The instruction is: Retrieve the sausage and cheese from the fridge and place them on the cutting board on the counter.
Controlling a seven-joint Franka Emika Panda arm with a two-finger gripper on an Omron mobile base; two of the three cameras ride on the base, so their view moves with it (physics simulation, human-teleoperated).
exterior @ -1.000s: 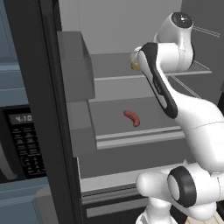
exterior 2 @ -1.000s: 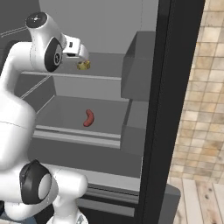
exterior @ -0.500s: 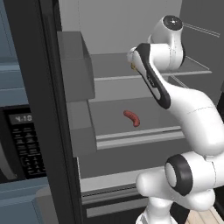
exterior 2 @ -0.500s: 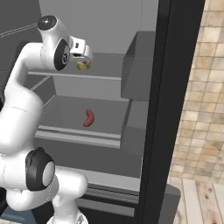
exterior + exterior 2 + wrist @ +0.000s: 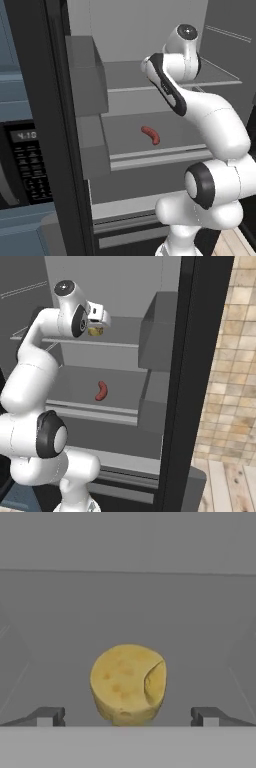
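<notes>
The fridge stands open in front of me. A pale yellow cheese sits on its upper grey shelf, and the right base view shows the cheese just under my hand. My gripper is open, with one dark fingertip on each side of the cheese and apart from it. The reddish-brown sausage lies alone on the shelf below, also seen as the sausage from the right. The cutting board and the counter are out of view.
A grey door bin juts out on the left door, above a black microwave. The black right door carries door bins close to the shelves. Tiled wall lies beyond it.
The arm's upper joints have swung up and in toward the fridge. The hand has moved farther in toward the cheese on the upper shelf with its jaws open. The sausage has not moved.
</notes>
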